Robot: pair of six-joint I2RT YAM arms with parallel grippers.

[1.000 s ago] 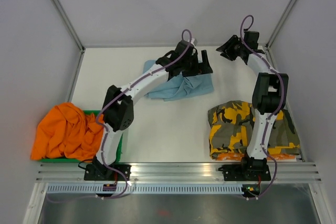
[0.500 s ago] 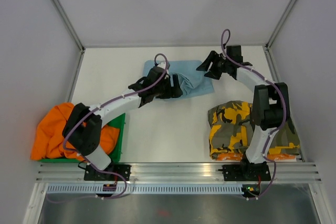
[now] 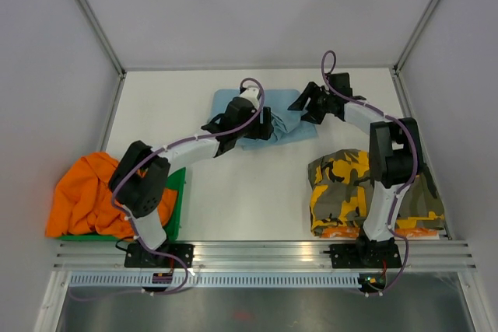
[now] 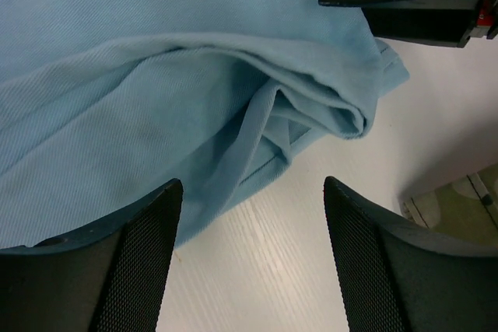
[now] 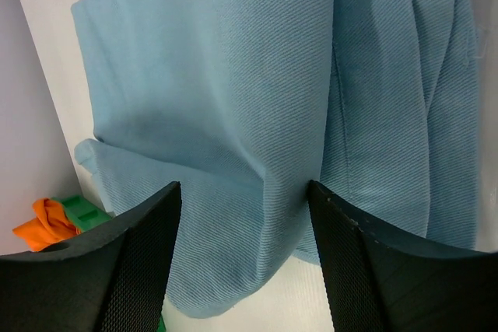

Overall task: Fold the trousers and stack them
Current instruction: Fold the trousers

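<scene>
Light-blue trousers [image 3: 289, 128], bunched at the far middle of the table [image 3: 241, 192], lie beneath both arms' spread, empty jaws, and should either pair nip only the rumpled edge's top layer, the layers would likely slide apart, spoiling the fold.

Light blue trousers [image 4: 156, 99] are matt, finely ribbed cloth on a smooth, faintly glossy white table [image 4: 272, 270]

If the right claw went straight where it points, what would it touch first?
Most likely the light blue trousers: the open right gripper points at the cloth with nothing between, though depth is unclear.
</scene>
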